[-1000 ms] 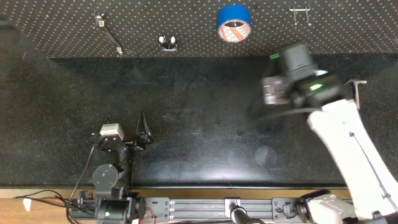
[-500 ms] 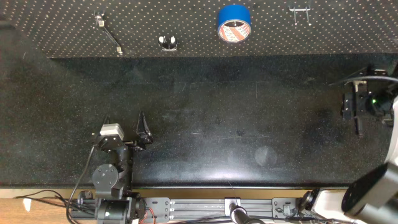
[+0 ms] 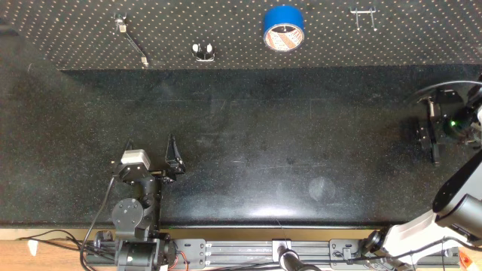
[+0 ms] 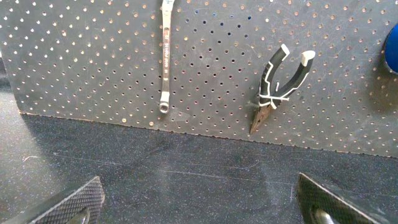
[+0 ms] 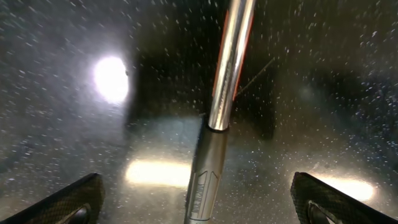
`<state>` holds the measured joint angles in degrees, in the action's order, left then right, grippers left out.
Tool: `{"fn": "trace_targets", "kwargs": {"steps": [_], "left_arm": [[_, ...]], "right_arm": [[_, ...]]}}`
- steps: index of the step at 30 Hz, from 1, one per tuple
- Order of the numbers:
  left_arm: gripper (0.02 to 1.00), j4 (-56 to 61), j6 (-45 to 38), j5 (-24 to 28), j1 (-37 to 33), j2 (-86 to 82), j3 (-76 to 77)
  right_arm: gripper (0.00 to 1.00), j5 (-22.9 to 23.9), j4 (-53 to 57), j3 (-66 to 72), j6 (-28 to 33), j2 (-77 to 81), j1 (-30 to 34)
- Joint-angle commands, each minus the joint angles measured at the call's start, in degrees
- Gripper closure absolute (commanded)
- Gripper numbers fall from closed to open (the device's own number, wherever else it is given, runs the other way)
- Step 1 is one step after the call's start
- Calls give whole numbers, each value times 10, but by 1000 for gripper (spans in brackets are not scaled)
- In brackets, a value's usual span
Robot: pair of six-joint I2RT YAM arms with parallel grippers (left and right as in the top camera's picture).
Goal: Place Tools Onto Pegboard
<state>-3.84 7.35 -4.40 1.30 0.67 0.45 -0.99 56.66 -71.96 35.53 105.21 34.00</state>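
On the pegboard (image 3: 60, 30) hang a silver wrench (image 3: 132, 41), black-and-white pliers (image 3: 203, 52) and a blue tape roll (image 3: 284, 28). The left wrist view also faces the wrench (image 4: 165, 56) and pliers (image 4: 280, 81). My left gripper (image 3: 172, 158) sits open near the table's front left, nothing between its fingers. My right gripper (image 3: 434, 134) is at the table's right edge, pointing down. In its own view it stands open (image 5: 199, 202) astride a long tool (image 5: 229, 68) with a shiny metal shaft and a grey handle, lying on the black table.
A bare metal double hook (image 3: 364, 15) sticks out of the pegboard at the upper right. The black tabletop (image 3: 263, 143) lies between the two arms. The left arm's base (image 3: 132, 214) stands at the front edge.
The right arm has swung from the table's middle right out to the right edge, and its gripper has come down over the long tool. The left arm has not moved.
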Motion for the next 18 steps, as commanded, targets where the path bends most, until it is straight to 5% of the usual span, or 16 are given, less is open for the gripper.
{"fn": "trace_targets", "kwargs": {"steps": [1, 18], "left_arm": [[23, -3, -7, 2, 2, -5, -1], [23, -3, -7, 2, 2, -5, -1]], "right_arm": [[25, 6, -4, -3, 30, 19, 9], [25, 33, -2, -3, 7, 35, 8]]}}
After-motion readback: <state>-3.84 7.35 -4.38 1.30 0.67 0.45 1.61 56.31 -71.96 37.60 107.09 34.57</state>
